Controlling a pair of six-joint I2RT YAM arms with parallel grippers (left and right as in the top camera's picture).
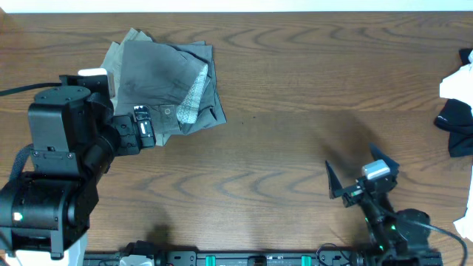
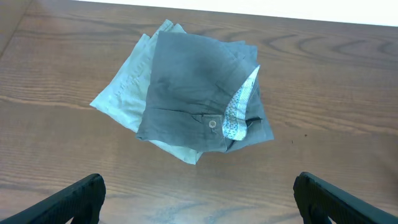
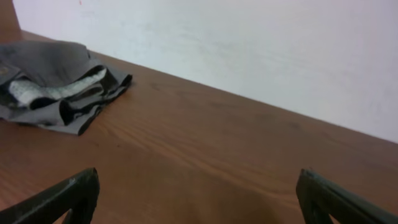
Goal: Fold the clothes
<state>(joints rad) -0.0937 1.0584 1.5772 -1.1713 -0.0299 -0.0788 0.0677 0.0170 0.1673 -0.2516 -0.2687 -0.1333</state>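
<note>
The grey shorts [image 1: 159,77] lie folded at the table's far left, on top of a paler blue-grey garment [image 1: 116,59]. In the left wrist view the grey shorts [image 2: 193,87] show a waistband button and white patterned pocket lining, with the pale blue-grey garment [image 2: 124,90] sticking out on the left. My left gripper [image 2: 199,202] is open and empty, just in front of the pile. My right gripper [image 1: 362,171] is open and empty at the front right, far from the pile. The right wrist view shows the grey shorts [image 3: 53,81] in the distance and my right gripper [image 3: 199,199] over bare wood.
Dark and white clothes [image 1: 458,111] lie at the table's right edge. The wooden table [image 1: 295,111] stretches between the pile and the right arm. A white wall [image 3: 249,50] stands behind the table.
</note>
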